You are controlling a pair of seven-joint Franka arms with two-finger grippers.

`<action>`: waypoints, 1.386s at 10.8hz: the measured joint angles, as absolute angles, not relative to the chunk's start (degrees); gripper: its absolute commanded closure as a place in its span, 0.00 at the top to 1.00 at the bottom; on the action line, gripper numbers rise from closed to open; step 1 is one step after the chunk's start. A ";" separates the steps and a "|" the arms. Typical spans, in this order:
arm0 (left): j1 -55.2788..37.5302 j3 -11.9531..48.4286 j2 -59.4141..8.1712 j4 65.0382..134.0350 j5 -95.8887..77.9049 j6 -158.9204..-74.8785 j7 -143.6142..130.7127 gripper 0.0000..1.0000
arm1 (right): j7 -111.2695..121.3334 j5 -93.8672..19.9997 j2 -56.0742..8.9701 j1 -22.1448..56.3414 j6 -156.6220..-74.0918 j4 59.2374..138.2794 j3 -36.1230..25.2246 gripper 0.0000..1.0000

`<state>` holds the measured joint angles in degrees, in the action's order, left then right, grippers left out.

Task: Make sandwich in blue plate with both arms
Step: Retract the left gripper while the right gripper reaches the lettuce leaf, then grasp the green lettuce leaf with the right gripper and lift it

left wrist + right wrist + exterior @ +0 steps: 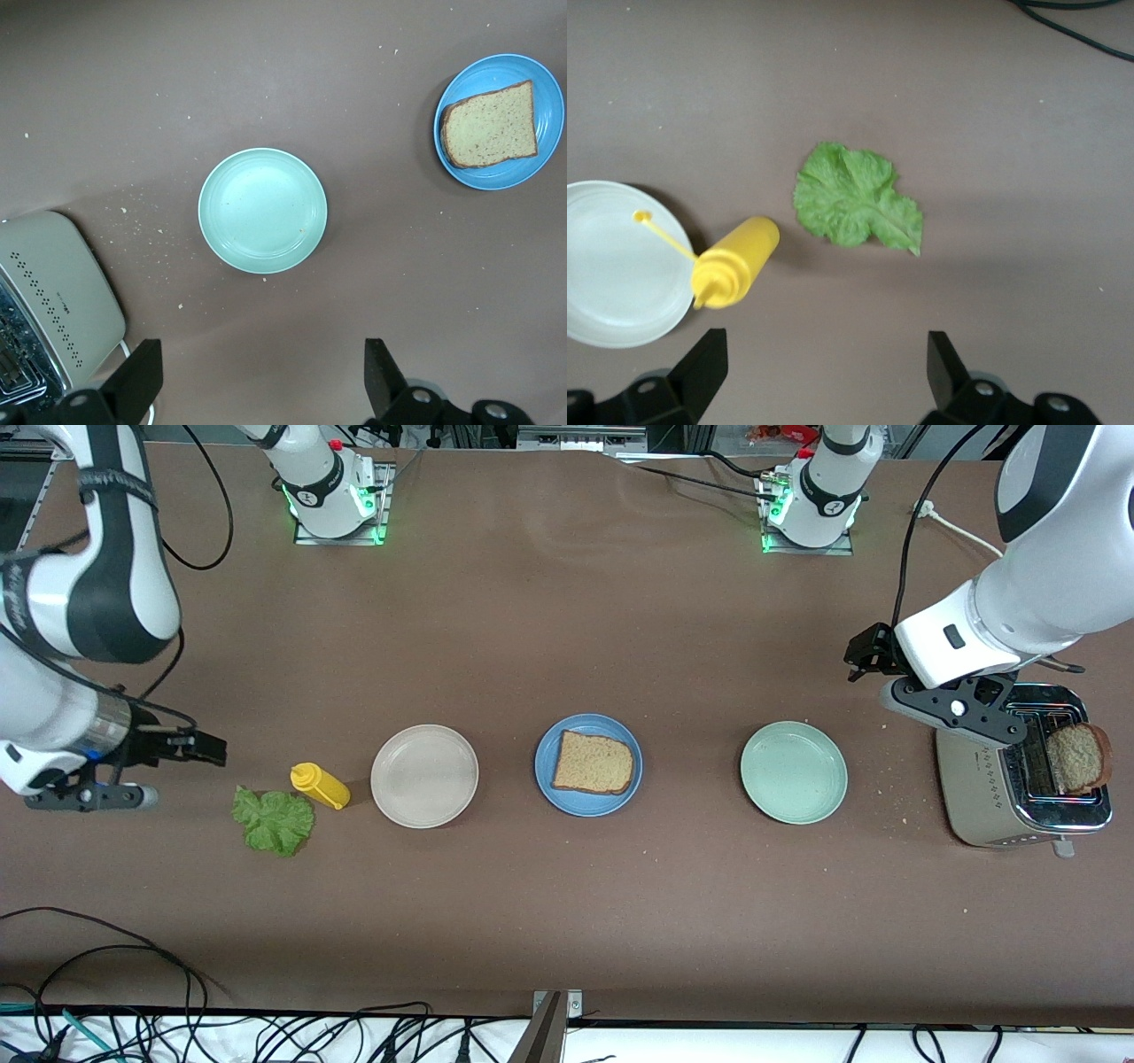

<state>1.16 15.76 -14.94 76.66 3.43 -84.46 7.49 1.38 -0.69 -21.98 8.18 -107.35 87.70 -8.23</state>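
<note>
Blue and round, the shallow plate sits mid-table with one brown toast slice on it. We see the ruffled green lettuce leaf lying toward the right arm's end, beside a yellow squeeze bottle on its side and a beige plate. A second toast slice stands in the silver toaster, near a mint-green plate. Our left gripper hangs spread and empty by the toaster; our right gripper, likewise spread and empty, hangs near the lettuce.
</note>
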 measured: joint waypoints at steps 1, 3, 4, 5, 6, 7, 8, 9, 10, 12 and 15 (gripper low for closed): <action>1.50 15.70 -15.00 76.89 3.43 -84.46 7.22 1.00 | 1.43 -1.51 -23.97 8.22 -109.86 87.83 -8.19 1.00; 3.16 15.69 -15.14 76.97 3.43 -84.47 7.20 1.00 | 1.89 -2.15 -27.62 8.17 -116.75 89.68 -8.14 1.00; 4.24 15.68 -15.26 77.02 2.68 -84.49 7.21 1.00 | 3.01 -2.24 -29.06 7.97 -121.51 91.59 -8.16 1.00; 4.93 14.72 -15.38 77.15 0.67 -84.49 7.24 1.00 | 3.71 -2.32 -30.39 7.67 -126.54 93.82 -8.17 1.00; 4.84 13.01 -15.43 77.24 -0.56 -84.49 7.27 1.00 | 4.43 -2.33 -31.54 7.30 -130.58 95.67 -8.20 1.00; 3.61 11.03 -15.43 77.24 -0.75 -84.49 7.35 1.00 | 5.40 -2.59 -32.69 6.67 -133.74 97.11 -8.07 1.00; 0.86 8.32 -15.28 77.24 -0.76 -84.49 7.35 1.00 | 6.51 -3.82 -33.91 5.84 -135.95 97.87 -7.56 1.00; -1.91 5.57 -15.07 77.28 -0.76 -84.48 7.79 1.00 | 8.04 -5.26 -35.08 5.19 -137.61 98.16 -7.04 1.00; -3.93 3.72 -14.47 77.85 -0.76 -84.64 8.48 1.00 | 9.29 -6.67 -36.26 4.93 -138.93 98.26 -6.78 1.00; -5.86 2.80 -10.17 84.11 -0.57 -89.66 9.63 1.00 | 9.99 -7.99 -38.76 4.80 -142.06 98.40 -6.27 1.00; -6.06 2.34 -3.24 94.04 -0.56 -96.90 10.84 1.00 | 11.00 -8.14 -42.49 4.73 -147.97 98.51 -5.67 0.81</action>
<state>-6.06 2.34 -3.24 94.04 -0.56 -96.90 10.84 11.00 -8.14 -42.49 4.73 -147.97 98.51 -5.67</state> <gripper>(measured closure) 0.000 0.000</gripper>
